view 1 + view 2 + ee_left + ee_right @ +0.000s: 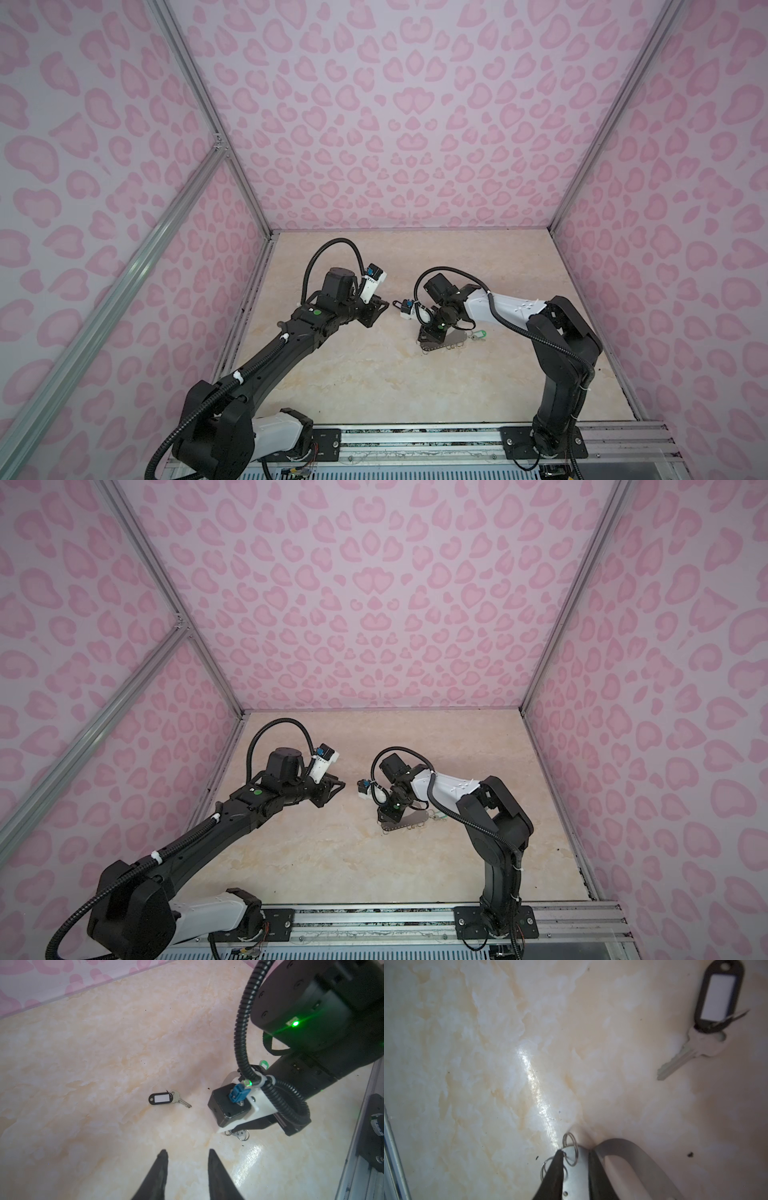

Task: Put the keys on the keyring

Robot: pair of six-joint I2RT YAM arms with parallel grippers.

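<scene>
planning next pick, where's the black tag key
In the left wrist view, the black tag key lies ahead of the left end effector, to the left of the right wrist camera.

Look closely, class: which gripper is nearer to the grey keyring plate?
Right. The right gripper is down on the keyring, straddling one end of the plate. The left gripper hangs open, clearly apart from it.

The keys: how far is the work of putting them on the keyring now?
Done: nothing clearly. The black-tag key lies loose on the table; the green-tag key lies at the keyring, attachment unclear. In hand: the right gripper straddles the keyring's end. To do: both keys; the left gripper is open, empty.
</scene>
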